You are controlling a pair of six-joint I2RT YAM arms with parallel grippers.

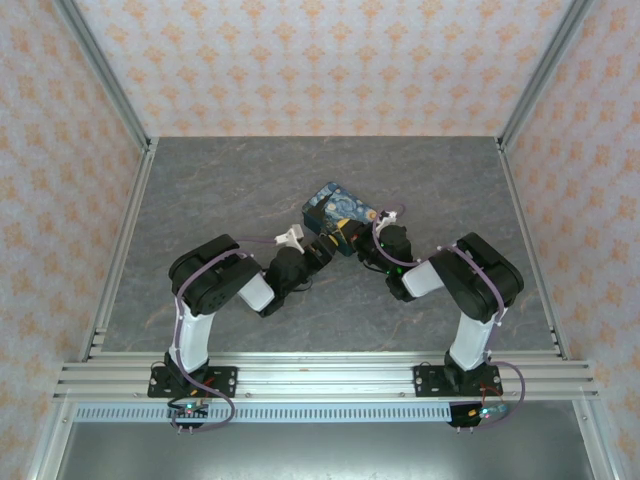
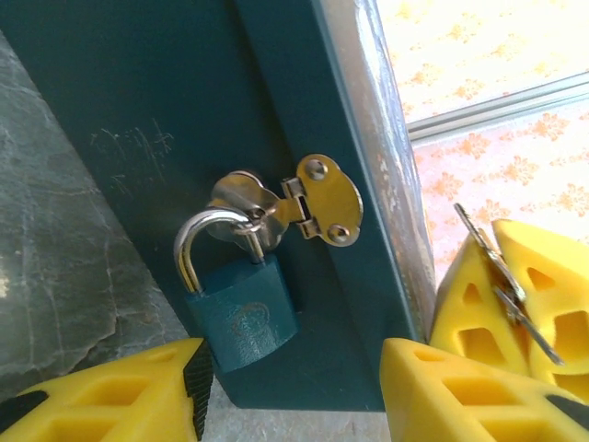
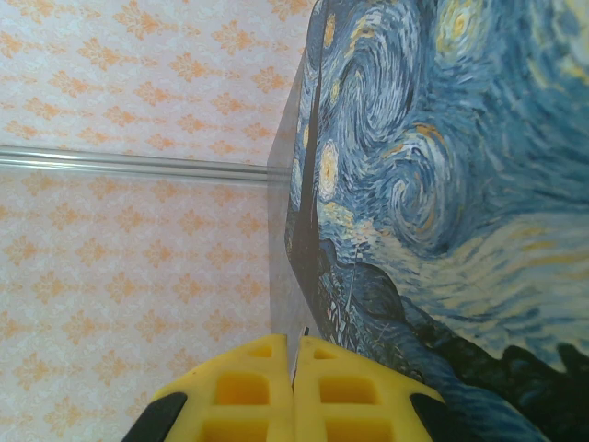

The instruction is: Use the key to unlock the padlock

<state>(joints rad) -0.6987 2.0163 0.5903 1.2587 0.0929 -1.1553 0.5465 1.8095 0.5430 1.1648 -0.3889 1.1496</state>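
Overhead, a grey marbled bench [image 1: 220,190], orange-patterned walls [image 1: 300,60]. Near padlock [image 2: 244,313], left fingers [image 2: 110,396] apart; right fingers [image 3: 244,391] clamp key [image 2: 497,269].

right claw [image 3: 294,391] nips key [image 3: 304,332] (just a sliver) beside swirl-printed box [image 3: 442,184].

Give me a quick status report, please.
Left gripper open, short of padlock. Right gripper shut on key. Padlock hangs closed on box hasp.

Both arms bend inward, left tool [image 2: 293,373] parted, right tool [image 3: 294,368] pressed closed.
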